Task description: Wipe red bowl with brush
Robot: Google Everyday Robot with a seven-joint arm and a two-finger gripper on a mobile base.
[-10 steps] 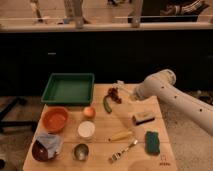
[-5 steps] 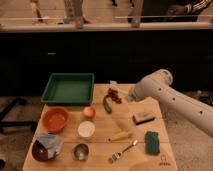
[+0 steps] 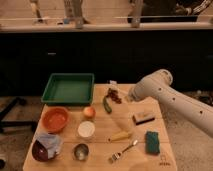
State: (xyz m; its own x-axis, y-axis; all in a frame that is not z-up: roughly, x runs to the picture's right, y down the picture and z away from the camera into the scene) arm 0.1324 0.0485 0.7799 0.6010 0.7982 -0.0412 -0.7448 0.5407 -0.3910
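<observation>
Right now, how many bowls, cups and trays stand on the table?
Bowls: 2 (red bowl, maroon bowl)
Cups: 2 (white cup, metal cup)
Trays: 1 (green tray)
Total: 5
The gripper hangs above the table's far right side, jaws shut.

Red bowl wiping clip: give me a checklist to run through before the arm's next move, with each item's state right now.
1. Red bowl upright at the left of the table: ok.
2. Brush located, near the table's near edge: ok.
3. Brush held in the pincer: cannot tell; the pincer hangs over the table's far right side.
4. Pincer open for a grasp: not ok, it is shut.
5. Straight way to the bowl free: not ok, the orange and white cup stand between.
</observation>
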